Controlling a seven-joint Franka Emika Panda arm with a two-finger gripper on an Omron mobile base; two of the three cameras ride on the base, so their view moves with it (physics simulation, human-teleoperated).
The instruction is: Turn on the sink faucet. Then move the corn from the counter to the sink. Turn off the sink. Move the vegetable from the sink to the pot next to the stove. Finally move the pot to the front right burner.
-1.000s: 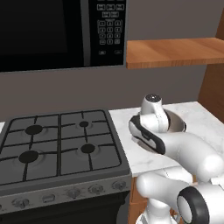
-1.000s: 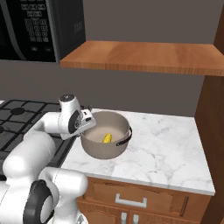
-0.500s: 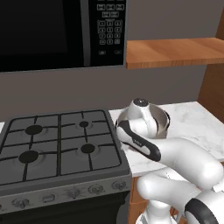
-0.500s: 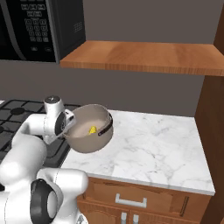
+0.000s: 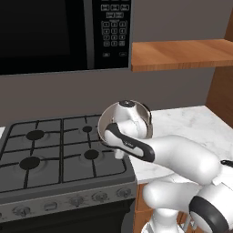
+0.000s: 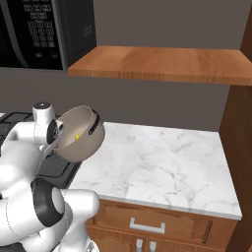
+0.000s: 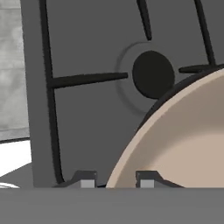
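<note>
step: last — pot to front right burner | pot (image 6: 78, 135) tilted at stove (image 5: 50, 150) edge, corn (image 6: 78, 137) inside | gripper (image 7: 114, 180) straddles rim, grip unclear — cannot tell | next: level pot, centre over burner (image 7: 153, 74)

Tilted pot (image 5: 148, 119) behind the white arm — over the stove (image 5: 63, 150) right edge, beside the marble counter (image 5: 191, 125), microwave (image 5: 63, 34) above

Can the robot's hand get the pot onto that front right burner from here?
Probably yes. The gripper straddles the rim of the pot, which hangs tilted right beside the stove. The front right burner looks bare.
</note>
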